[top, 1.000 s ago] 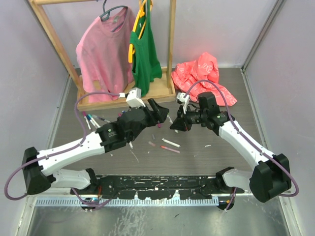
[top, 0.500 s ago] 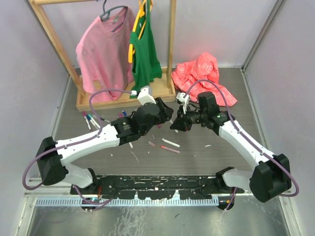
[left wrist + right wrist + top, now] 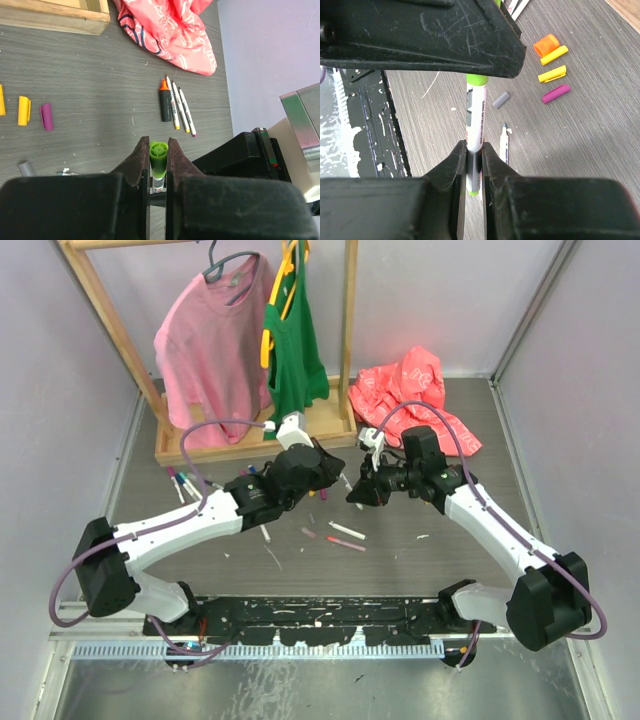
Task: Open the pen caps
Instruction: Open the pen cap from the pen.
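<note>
With my left claw clamped on the small lime-green plastic cap between its tips and my right claw pinching the thin white pen barrel, I'd pull straight apart along the pen's axis, without bending.

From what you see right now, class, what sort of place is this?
Probably a robot test cell: plain walls enclose a table with left arm and right arm bolted on, and a clothes rack and pens look like staged props.
</note>
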`<state>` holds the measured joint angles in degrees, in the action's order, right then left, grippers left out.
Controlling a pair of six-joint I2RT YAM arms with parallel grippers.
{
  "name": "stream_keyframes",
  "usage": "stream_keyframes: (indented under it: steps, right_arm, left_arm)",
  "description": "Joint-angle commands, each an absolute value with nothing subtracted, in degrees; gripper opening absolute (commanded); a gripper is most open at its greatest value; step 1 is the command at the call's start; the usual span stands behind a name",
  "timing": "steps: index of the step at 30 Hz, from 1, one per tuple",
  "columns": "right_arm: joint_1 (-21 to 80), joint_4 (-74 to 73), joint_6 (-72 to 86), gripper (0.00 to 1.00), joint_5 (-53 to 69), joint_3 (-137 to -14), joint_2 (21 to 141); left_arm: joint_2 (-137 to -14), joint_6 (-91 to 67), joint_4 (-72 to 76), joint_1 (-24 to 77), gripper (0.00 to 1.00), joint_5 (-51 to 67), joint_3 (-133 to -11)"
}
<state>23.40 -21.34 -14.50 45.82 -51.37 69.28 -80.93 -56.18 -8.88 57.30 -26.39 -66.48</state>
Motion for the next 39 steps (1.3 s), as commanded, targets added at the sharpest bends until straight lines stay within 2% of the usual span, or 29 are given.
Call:
stream_keyframes:
  steps: [1, 4, 6, 14, 18, 20, 22, 23, 24, 26, 29, 33, 35, 37, 39]
  right_arm:
    - [23.9, -21.6, -15.6, 0.17, 48.7, -54.4, 69.7]
    - [23.8, -21.9, -14.7, 0.32, 51.1, -54.8, 70.1]
    - [23.8, -21.8, -14.1, 0.37, 53.1, -55.1, 70.5]
    - [23.4, -21.9, -12.7, 0.39, 57.7, -55.4, 71.8]
    - [23.4, -21.9, -12.4, 0.33, 58.3, -55.4, 72.1]
    - [23.4, -21.9, -12.3, 0.24, 58.5, -55.5, 72.1]
    - [23.4, -21.9, -12.3, 0.11, 58.4, -55.5, 72.1]
    - [23.4, -21.9, -12.3, 0.05, 58.2, -55.5, 72.1]
    - [23.4, -21.9, -12.3, 0.01, 57.9, -55.5, 72.1]
    - [23.4, -21.8, -12.3, 0.01, 57.1, -55.5, 71.9]
    - [23.4, -21.8, -12.4, 0.01, 56.1, -55.4, 71.6]
    - [23.4, -21.8, -12.5, 0.01, 55.1, -55.4, 71.5]
    - [23.4, -21.8, -12.6, 0.01, 54.8, -55.4, 71.5]
    - [23.4, -21.9, -12.7, 0.01, 54.4, -55.3, 71.6]
    - [23.4, -21.9, -12.7, 0.01, 54.1, -55.3, 71.5]
  left_arm:
    - [-79.7, -56.6, -2.9, 56.7, 0.00, -24.1, -65.3]
    - [-77.9, -55.8, 2.4, 56.6, 0.00, -22.9, -61.5]
    - [-76.4, -54.9, 7.5, 56.6, 0.00, -21.9, -58.1]
    - [-73.2, -52.1, 19.4, 56.6, 0.00, -19.8, -50.8]
    - [-71.1, -51.9, 22.2, 56.7, 0.00, -19.0, -49.1]
    - [-71.3, -51.9, 22.6, 56.6, 0.00, -18.9, -48.9]
    - [-71.2, -52.0, 22.7, 56.6, 0.00, -18.9, -48.7]
    - [-71.2, -52.3, 22.5, 56.5, 0.05, -19.1, -48.6]
    - [-71.1, -52.7, 22.2, 56.5, 0.14, -19.5, -48.6]
    - [-71.0, -53.3, 21.1, 56.5, 0.29, -20.3, -48.7]
    - [-71.4, -53.9, 18.2, 56.6, 0.33, -21.0, -50.0]
    - [-72.3, -54.6, 15.6, 56.6, 0.32, -20.4, -51.8]
    - [-74.0, -54.8, 15.7, 56.5, 0.29, -19.7, -52.2]
    - [-74.7, -54.9, 15.8, 56.6, 0.22, -19.1, -52.6]
    - [-74.9, -54.9, 15.8, 56.7, 0.20, -18.9, -52.8]
